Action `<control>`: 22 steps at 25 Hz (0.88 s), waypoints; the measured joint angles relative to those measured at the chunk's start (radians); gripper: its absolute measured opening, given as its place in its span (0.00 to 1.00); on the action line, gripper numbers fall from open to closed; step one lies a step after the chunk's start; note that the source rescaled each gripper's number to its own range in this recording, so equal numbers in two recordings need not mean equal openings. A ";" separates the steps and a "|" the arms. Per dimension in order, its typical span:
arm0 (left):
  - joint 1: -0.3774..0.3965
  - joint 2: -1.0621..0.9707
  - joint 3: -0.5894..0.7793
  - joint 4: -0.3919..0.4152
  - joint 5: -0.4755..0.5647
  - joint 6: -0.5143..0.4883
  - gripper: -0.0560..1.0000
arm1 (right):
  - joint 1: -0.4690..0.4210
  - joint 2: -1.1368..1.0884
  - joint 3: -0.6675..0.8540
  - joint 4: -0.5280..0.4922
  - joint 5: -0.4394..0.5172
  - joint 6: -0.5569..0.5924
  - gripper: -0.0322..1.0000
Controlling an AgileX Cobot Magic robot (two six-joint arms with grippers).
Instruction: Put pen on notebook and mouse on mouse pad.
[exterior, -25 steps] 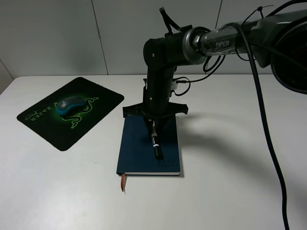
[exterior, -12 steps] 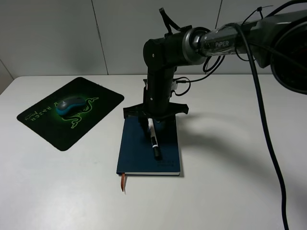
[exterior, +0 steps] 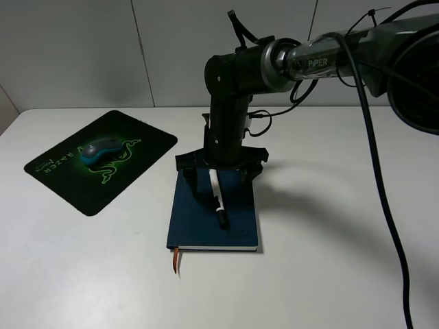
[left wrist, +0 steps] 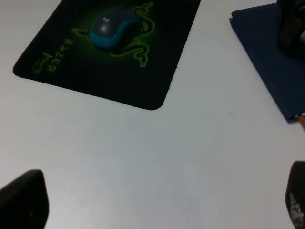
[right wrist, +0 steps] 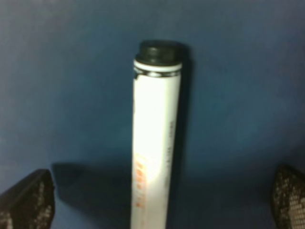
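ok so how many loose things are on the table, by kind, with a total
pen: 1
notebook: 1
mouse: 1
mouse pad: 1
total: 4

You face a white matte table (exterior: 329, 274), plain pale grey wall panels (exterior: 75, 55) rising directly behind the table's far edge, thin vertical seams dividing those panels, even overhead light, soft shadows falling on the table surface.
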 joint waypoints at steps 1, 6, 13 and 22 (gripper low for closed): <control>0.000 0.000 0.000 0.000 0.000 0.000 1.00 | 0.000 0.000 0.000 0.000 0.001 -0.001 1.00; 0.000 0.000 0.000 0.000 0.000 0.000 1.00 | 0.000 -0.006 0.000 -0.003 0.005 -0.001 1.00; 0.000 0.000 0.000 0.000 0.000 0.000 1.00 | 0.000 -0.043 -0.053 -0.030 0.071 -0.001 1.00; 0.000 0.000 0.000 0.000 0.000 0.000 1.00 | 0.000 -0.064 -0.157 -0.058 0.173 -0.015 1.00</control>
